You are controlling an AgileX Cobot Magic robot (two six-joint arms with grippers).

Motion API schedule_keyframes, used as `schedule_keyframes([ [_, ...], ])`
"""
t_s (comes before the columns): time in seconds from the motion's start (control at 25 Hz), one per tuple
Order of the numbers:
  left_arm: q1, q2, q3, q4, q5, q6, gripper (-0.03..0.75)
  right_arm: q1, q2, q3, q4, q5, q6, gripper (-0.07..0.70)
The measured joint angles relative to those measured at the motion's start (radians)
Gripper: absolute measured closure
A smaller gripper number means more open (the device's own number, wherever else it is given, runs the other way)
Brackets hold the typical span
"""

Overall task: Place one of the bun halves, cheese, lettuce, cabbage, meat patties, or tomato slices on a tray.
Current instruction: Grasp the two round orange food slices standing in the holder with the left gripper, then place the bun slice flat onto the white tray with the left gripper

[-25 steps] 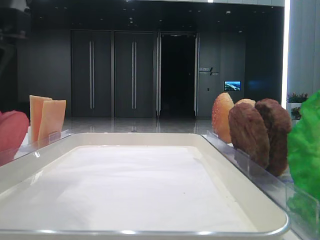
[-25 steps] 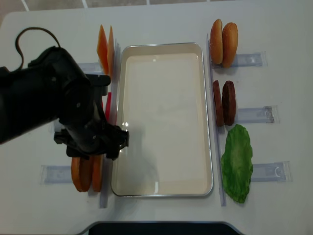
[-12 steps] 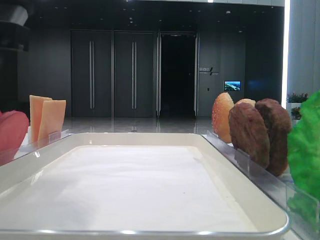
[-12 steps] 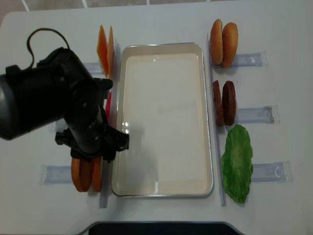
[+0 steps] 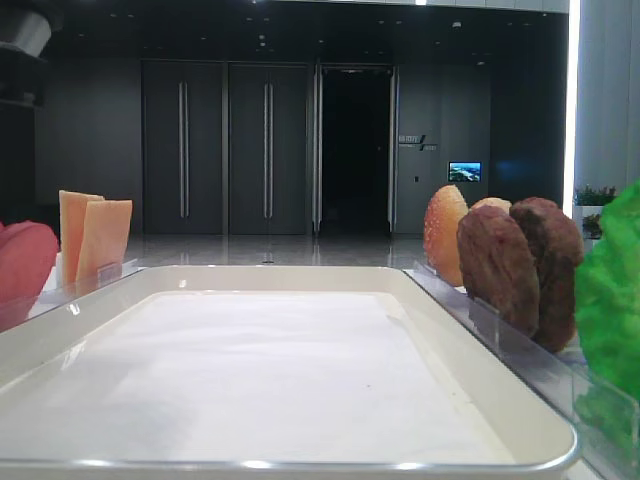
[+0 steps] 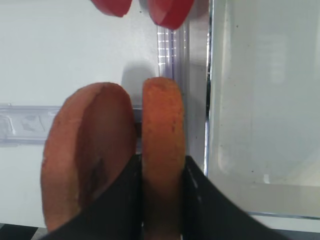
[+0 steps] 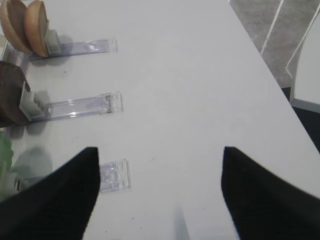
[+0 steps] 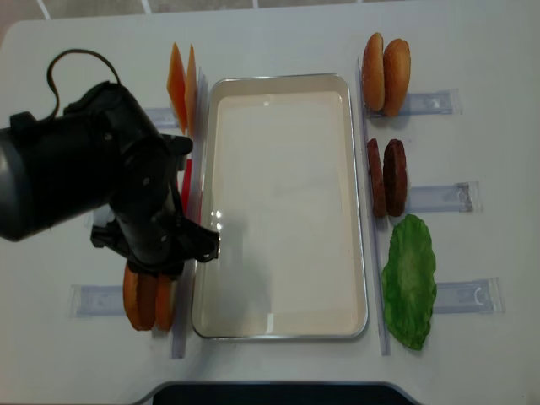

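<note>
My left pincer is clamped on a bun half, the one nearer the tray; its two dark fingers press the bun's flat faces from either side, w/ the bun standing on edge. A 2nd bun half stands just beside it on the outer side, touching or nearly so. Both sit in a clear rack on the white surface, at the tray's near left corner. Two tomato slices stand further along the same side, then the cheese slices at the far end. The tray is empty. Across it: 2 more buns, 2 meat patties, and a lettuce leaf, each by its rack. My right pincer is spread wide over bare surface, holding nothing.
</note>
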Motion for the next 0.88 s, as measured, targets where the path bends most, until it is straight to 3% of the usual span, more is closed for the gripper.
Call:
schedule_keyframes([
  [0.2,-0.001,-0.009,0.000,-0.005,0.022,0.000,0.568,0.000,0.000,0.000,0.000,0.000,0.000,0.117],
  [0.56,-0.064,-0.166,0.000,-0.033,0.024,-0.001,0.568,0.000,0.000,0.000,0.000,0.000,0.000,0.117],
  [0.68,-0.065,-0.215,0.000,-0.063,-0.016,-0.002,0.570,0.000,0.000,0.000,0.000,0.000,0.000,0.117],
  [0.88,-0.065,-0.242,0.001,-0.153,-0.133,0.036,0.570,0.000,0.000,0.000,0.000,0.000,0.000,0.117],
])
